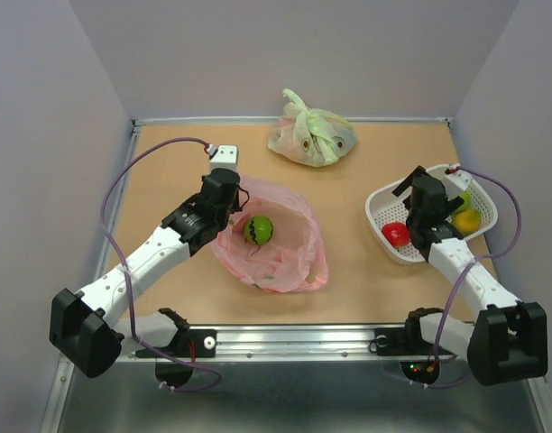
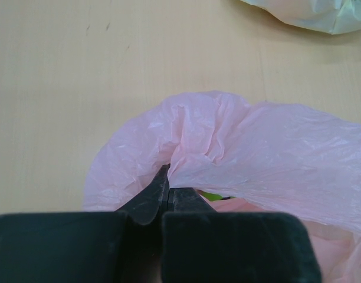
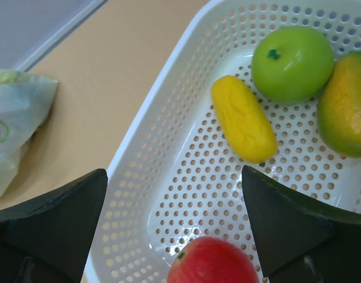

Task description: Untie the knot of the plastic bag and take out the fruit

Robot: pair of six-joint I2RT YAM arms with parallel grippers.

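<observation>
Unloading underway, knot undone: left gripper (image 2: pixel 167 177) pinches the rim of the open plastic bag (image 1: pixel 289 262) left of the basket (image 3: pixel 163 88), right gripper (image 3: pixel 173 194) spread above fruit (image 3: pixel 292 56) there, likely next crossing to grab the melon (image 1: pixel 259 230) in the bag.

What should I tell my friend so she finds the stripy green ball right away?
Find the crinkly pink plastic bag lying open in the middle of the table. Alone inside it sits the striped melon. It is round and green with dark stripes, unlike the plain green apple over in the white basket.
</observation>
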